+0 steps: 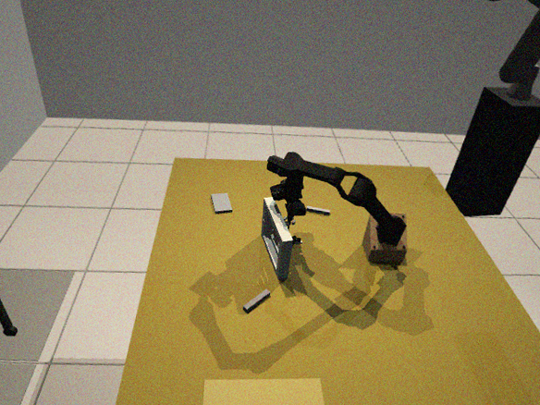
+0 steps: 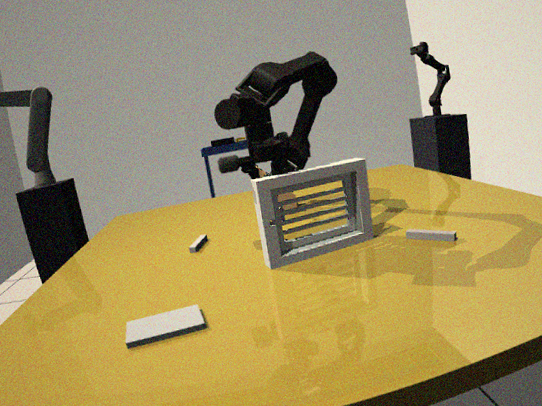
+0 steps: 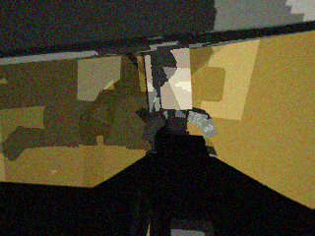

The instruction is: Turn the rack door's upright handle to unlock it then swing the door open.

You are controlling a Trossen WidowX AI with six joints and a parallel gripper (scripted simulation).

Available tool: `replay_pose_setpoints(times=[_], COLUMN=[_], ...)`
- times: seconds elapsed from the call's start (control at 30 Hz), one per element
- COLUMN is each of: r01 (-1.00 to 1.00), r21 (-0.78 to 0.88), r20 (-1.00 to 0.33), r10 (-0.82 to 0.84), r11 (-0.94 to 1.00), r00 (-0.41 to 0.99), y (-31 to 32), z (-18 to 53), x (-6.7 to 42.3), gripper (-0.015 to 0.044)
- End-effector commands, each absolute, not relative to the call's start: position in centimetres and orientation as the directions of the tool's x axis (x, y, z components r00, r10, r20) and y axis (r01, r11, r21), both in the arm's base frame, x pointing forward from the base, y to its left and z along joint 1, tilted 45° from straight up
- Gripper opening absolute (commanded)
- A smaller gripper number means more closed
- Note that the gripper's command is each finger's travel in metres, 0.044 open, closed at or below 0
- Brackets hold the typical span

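Note:
The pale rack frame (image 1: 283, 263) (image 2: 319, 253) stands upright on the table. Its slatted door sits inside it and looks closed or nearly so. My gripper (image 1: 290, 222) (image 3: 180, 163) points down on the arm-base side of the frame, close to the door. It is shut on the door's upright handle; in the wrist view the black fingers hide most of it. In the exterior view the fingers are largely hidden behind the frame. How far the handle is turned cannot be told.
A flat grey block (image 1: 221, 203) (image 2: 164, 324) lies beyond the frame. One small bar (image 1: 318, 210) (image 2: 198, 243) lies behind the gripper in the top view, another bar (image 1: 257, 301) (image 2: 431, 234) near the frame's other end. The arm's base (image 1: 386, 254) stands to the right.

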State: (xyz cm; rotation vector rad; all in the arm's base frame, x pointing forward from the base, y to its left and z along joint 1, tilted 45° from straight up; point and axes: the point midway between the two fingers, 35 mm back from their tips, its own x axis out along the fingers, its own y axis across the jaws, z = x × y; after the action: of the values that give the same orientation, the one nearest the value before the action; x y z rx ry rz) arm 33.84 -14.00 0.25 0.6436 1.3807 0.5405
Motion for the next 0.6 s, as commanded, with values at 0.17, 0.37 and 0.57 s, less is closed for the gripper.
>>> replay_pose_setpoints(times=[0.17,0.37,0.57], r01=[0.433,0.674,0.857], r21=[0.662,0.569,0.426], r20=[-0.716,-0.716,-0.716], r10=[0.687,0.687,0.687], r11=[0.612,0.471,0.290], r00=[0.123,0.123,0.123], y=[-14.03,-14.03,-14.03], z=[0.31,0.31,0.31], x=[33.91,33.91,33.91], gripper=[0.0014,0.0014,0.0014])
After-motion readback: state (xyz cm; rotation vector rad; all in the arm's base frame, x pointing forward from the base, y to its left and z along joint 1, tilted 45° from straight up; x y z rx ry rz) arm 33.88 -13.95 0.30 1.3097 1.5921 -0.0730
